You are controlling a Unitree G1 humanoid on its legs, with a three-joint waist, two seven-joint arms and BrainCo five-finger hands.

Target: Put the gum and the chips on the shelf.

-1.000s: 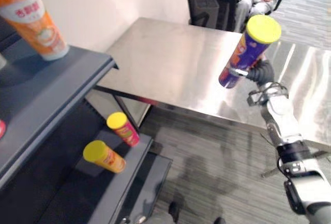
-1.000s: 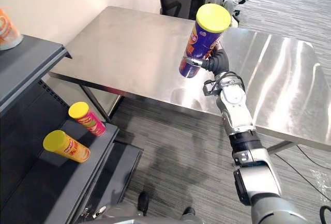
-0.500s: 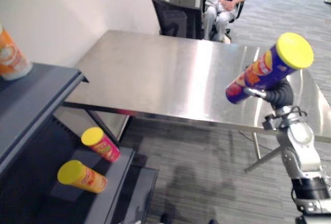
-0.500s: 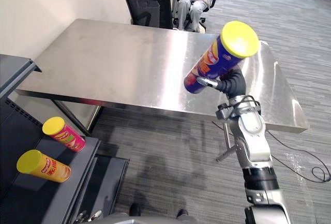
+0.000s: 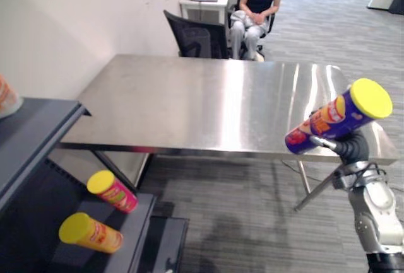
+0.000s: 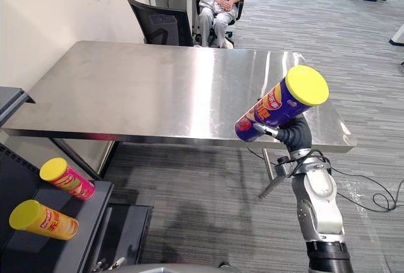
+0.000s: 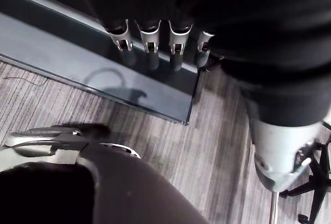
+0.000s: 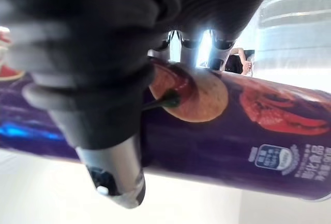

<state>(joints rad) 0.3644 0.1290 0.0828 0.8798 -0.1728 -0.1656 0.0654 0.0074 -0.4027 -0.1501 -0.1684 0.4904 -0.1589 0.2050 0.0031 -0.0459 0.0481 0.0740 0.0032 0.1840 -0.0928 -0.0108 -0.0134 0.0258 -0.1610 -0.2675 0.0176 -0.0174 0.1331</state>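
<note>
My right hand is shut on a purple chips can with a yellow lid. It holds the can tilted in the air by the steel table's front right corner. In the right wrist view the can lies across the curled fingers. The dark shelf unit stands at the left. On its lower board stand a red can and an orange can, both yellow-lidded. My left hand hangs with relaxed fingers above a low shelf board, holding nothing.
An orange and white tub stands on the upper shelf at the left edge. Behind the table are a black office chair and a seated person. Grey carpet lies between shelf and table.
The camera has swung, sliding the shelf towards the left edge. The purple can in my right hand has tipped further over and now sits by the table's right front corner.
</note>
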